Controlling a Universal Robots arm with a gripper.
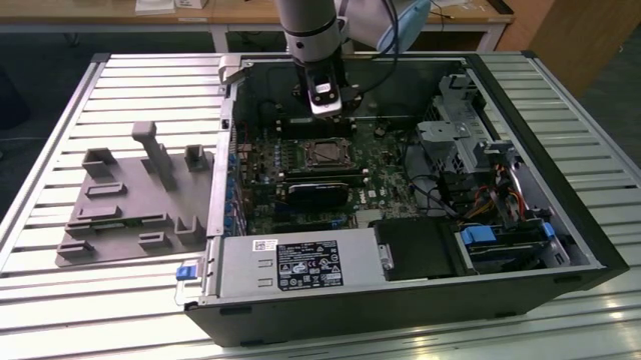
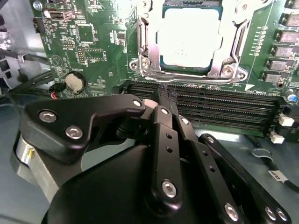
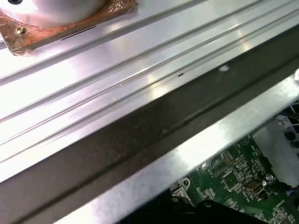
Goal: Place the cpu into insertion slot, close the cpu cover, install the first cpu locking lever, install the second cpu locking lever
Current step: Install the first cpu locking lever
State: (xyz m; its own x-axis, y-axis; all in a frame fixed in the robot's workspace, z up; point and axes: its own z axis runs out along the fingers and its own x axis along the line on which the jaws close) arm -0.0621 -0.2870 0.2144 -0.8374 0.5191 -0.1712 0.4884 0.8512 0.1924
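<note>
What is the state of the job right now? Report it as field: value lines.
cpu: seated in the socket, silver top up
cpu cover: down, framing the cpu
end effector: shut, empty, tips over the memory slots beside the socket
computer case: open, on the slatted table
grey fixture: on the table, at the exterior view's left of the case

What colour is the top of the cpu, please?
Pale silver-grey cpu, best in second wrist view.
</note>
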